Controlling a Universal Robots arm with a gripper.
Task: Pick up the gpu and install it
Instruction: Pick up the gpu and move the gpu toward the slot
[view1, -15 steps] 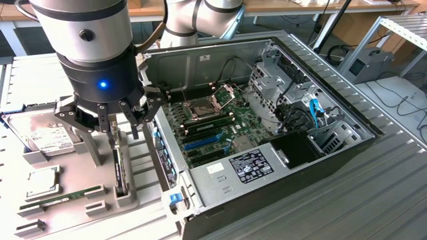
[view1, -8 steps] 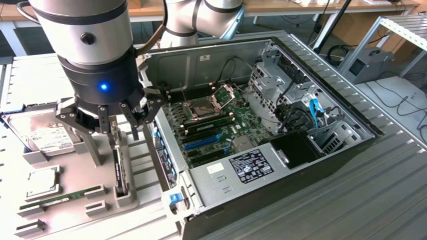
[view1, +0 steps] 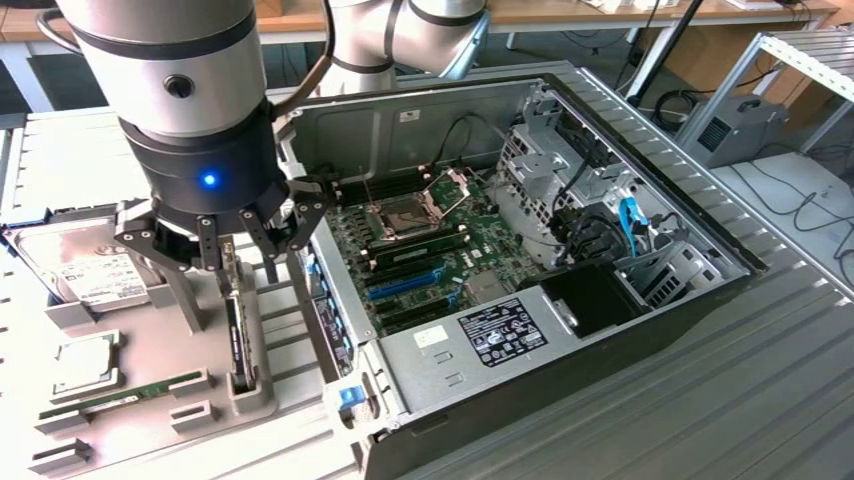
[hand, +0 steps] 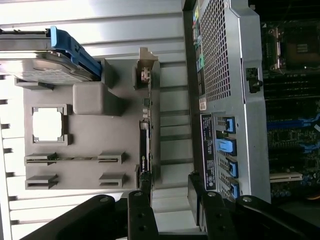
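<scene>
Jaws spread wide hang above the one gpu, on edge in one gray tray.

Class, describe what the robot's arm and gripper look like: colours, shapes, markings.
The arm is a silver-grey cylinder with a black band and a round grey cap. Its wrist section is black with a small blue light. The gripper is black, with jointed, bolted fingers.

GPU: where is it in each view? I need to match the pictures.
Exterior view: the gpu stands on edge in the grey holder, just below the gripper.
Wrist view: the gpu is a thin edge-on strip between the square chip and the computer case.
Shared landmark: the square chip in the holder.
</scene>
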